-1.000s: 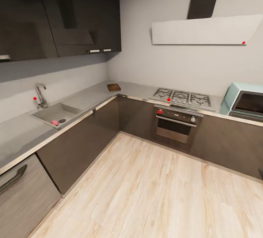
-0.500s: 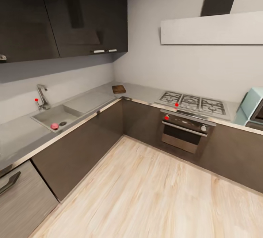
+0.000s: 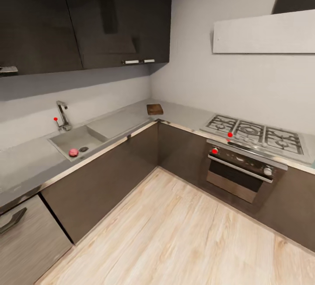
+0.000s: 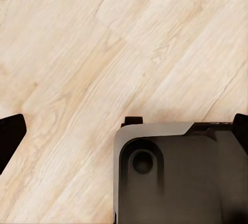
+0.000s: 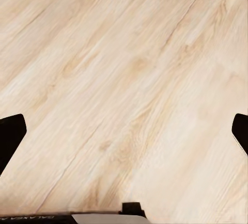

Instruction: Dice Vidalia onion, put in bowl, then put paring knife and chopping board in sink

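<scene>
One sink (image 3: 74,140) is sitting in the counter (image 3: 30,162), holding one pinkish onion (image 3: 73,152) beside its drain. One chopping board (image 3: 154,109) is lying in the corner. Both hands (image 4: 124,131) (image 5: 124,126) are hanging spread wide above plank floor (image 3: 175,232).

Pretty clearly a home kitchen: glossy grey L-shaped countertop (image 3: 26,162), matte grey sink (image 3: 76,140) with chrome tap (image 3: 62,114), steel gas hob (image 3: 256,132), built-in oven (image 3: 240,178), light plank floor (image 3: 175,237).

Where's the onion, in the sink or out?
In. The onion lies inside the sink basin, beside the drain.
</scene>
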